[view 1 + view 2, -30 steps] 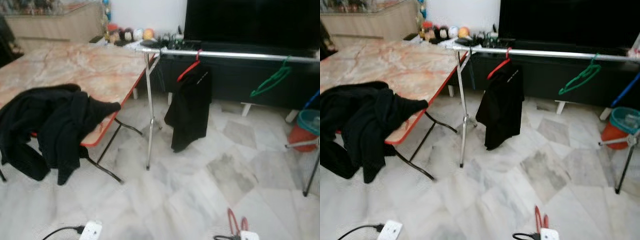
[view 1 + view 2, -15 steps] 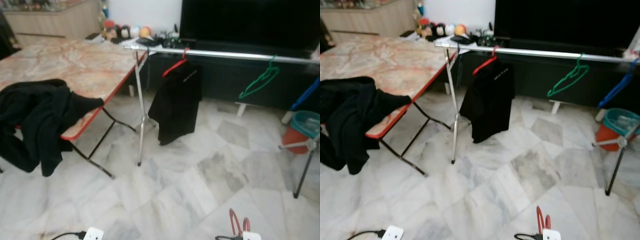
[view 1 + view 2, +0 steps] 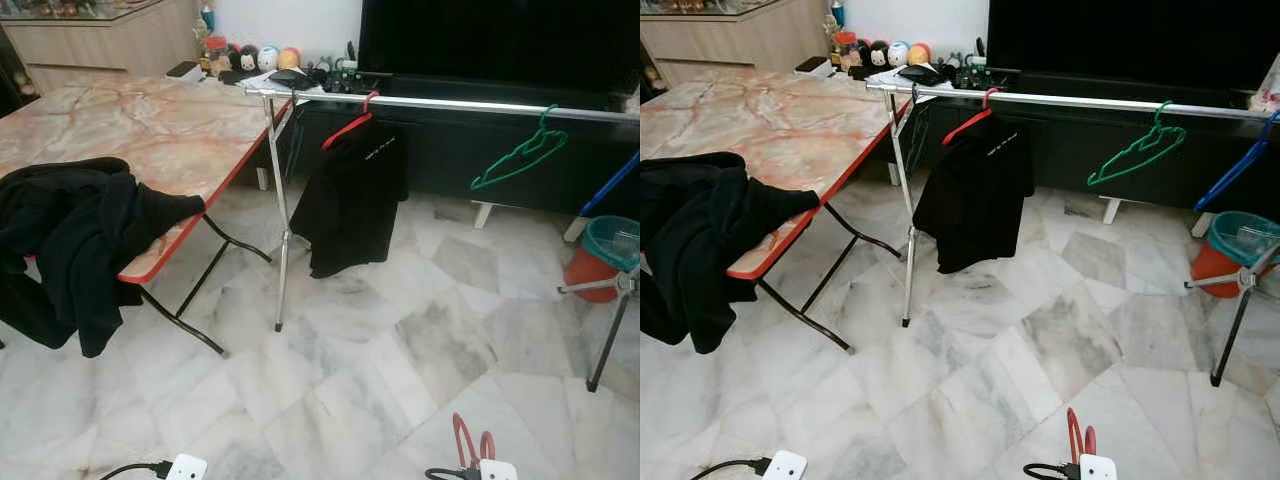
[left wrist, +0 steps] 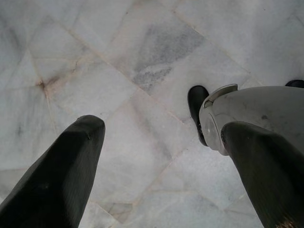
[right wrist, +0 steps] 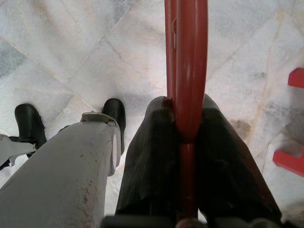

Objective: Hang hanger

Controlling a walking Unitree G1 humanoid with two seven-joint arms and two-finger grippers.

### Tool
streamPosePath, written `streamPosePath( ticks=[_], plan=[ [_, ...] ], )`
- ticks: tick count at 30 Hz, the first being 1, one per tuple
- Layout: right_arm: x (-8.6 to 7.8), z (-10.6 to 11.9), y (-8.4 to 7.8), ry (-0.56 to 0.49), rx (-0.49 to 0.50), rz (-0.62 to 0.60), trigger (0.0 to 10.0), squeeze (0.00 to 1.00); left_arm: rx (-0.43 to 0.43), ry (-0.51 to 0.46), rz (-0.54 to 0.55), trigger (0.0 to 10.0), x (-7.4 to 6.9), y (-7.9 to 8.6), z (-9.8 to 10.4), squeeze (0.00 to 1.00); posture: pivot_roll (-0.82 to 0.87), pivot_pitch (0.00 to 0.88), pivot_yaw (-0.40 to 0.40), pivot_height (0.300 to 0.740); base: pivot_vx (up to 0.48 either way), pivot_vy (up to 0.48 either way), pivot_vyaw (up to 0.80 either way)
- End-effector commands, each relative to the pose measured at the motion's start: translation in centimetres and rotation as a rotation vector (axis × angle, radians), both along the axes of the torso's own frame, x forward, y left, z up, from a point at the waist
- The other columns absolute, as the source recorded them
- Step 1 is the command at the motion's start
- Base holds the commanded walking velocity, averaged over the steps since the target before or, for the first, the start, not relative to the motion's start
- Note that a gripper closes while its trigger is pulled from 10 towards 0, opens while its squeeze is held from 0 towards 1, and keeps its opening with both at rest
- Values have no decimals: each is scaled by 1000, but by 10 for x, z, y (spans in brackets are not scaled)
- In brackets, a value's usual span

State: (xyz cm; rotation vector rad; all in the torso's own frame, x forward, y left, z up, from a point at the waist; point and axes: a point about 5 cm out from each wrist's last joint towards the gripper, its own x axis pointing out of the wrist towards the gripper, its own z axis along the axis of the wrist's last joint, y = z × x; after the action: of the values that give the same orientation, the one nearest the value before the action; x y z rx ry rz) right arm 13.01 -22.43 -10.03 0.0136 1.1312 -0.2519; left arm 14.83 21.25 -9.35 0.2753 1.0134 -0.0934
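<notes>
the right gripper (image 5: pixel 186 137) was clamped on a red hanger (image 5: pixel 186 71), not yet hung. the rail (image 3: pixel 450 104) stood well ahead, already carrying a black garment (image 3: pixel 350 205) and a green hanger (image 3: pixel 520 160). the left gripper (image 4: pixel 161 156) hung with fingers apart, empty.

Glossy white-grey marble floor tiles (image 3: pixel 400 370) shine underfoot, smooth and lightly veined. The long silver metal clothes rail (image 3: pixel 470 104) gleams, polished, on thin metal legs. On it hangs a matt black cloth garment (image 3: pixel 350 205) over a smooth red plastic hanger (image 3: pixel 350 125); further along, a thin green hanger (image 3: pixel 520 155), plastic by the look of it. The pink marble-patterned tabletop (image 3: pixel 150 125) has a slick sheen and a red edge, with soft black fabric clothing (image 3: pixel 80 240) heaped on it. The right claw (image 5: pixel 185 156) presses finely ribbed matt black fingers (image 5: pixel 147 156) against a smooth red plastic hanger bar (image 5: pixel 186 71). The left claw (image 4: pixel 161 171) shows the same ribbed black finish.
</notes>
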Motion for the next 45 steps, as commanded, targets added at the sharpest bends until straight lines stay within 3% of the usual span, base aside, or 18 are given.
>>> streamPosePath(
  ticks=[1, 5, 7, 10, 12, 13, 15, 18, 19, 21, 27, 32, 33, 35, 38, 43, 45],
  plan=[
    [-1, 0, 0, 2, 2, -4, 10000, 0, 15, 9, -27, 10000, -3, 4, 0, 0, 82, 0, 8, 740, 0, 0, 0],
    [0, 0, 0, -1, -1, 13, 10000, 0, 17, 3, -33, 10000, -2, 4, 0, 0, 87, 0, 6, 740, 0, 0, 0],
    [4, 2, 0, -3, -27, 118, 10000, 0, 15, -19, -39, 10000, 3, 6, 3, 0, 80, 0, 8, 740, 0, 0, 0],
    [12, 5, 0, 18, -116, 373, 10000, 0, 26, -62, -70, 10000, 14, 12, 10, 0, 71, 0, 9, 740, 0, 0, 0],
    [12, 5, 0, 19, -121, 376, 10000, 0, 27, -77, -75, 10000, 18, 14, 12, 0, 71, 0, 9, 740, 0, 0, 0],
    [12, 5, -1, 17, -123, 366, 10000, 0, 25, -121, -89, 10000, 34, 14, 20, 0, 73, 0, 7, 740, 0, 0, 0],
    [13, 5, -1, 16, -132, 380, 10000, 0, 27, -147, -100, 10000, 42, 13, 24, 0, 74, 0, 5, 740, 0, 0, 0],
    [18, 8, -2, 17, -219, 515, 10000, 0, 9, -286, -143, 10000, 75, 15, 46, 0, 69, 0, 5, 740, 0, 0, 0],
    [67, 33, -13, -105, -286, 549, 10000, 0, -4, -397, -199, 10000, 97, 13, 65, 0, 72, 0, 4, 740, 0, 0, 0],
    [105, 59, -22, -201, -330, 572, 10000, 0, -11, -493, -263, 10000, 114, 8, 83, 0, 72, 0, 3, 740, 0, 0, 0],
    [148, 98, -28, -307, -415, 714, 10000, 0, -66, -751, -458, 10000, 153, -21, 146, 0, 70, 0, 5, 740, 0, 0, 0],
    [164, 117, -22, -377, -299, 849, 10000, 0, -133, -798, -638, 10000, 158, -47, 171, 0, 65, 0, 7, 740, 0, 0, 0],
    [168, 125, -17, -374, -220, 989, 10000, 0, -199, -804, -740, 10000, 156, -63, 183, 0, 62, 0, 8, 740, 0, 0, 0],
    [170, 132, -12, -387, -150, 1101, 10000, 0, -257, -795, -858, 10000, 151, -78, 192, 0, 59, 0, 8, 740, 0, 0, 0],
    [171, 136, -10, -389, -130, 1142, 10000, 0, -290, -782, -903, 10000, 148, -84, 195, 0, 61, 0, 8, 740, 0, 0, 0],
    [170, 145, 3, -381, -43, 1350, 10000, 0, -416, -703, -1042, 10000, 136, -102, 200, 0, 58, 0, 12, 740, 0, 0, 0],
    [169, 149, 21, -396, 31, 1456, 10000, 0, -475, -658, -1088, 10000, 134, -108, 201, 0, 56, 0, 17, 740, 0, 0, 0]
  ],
)
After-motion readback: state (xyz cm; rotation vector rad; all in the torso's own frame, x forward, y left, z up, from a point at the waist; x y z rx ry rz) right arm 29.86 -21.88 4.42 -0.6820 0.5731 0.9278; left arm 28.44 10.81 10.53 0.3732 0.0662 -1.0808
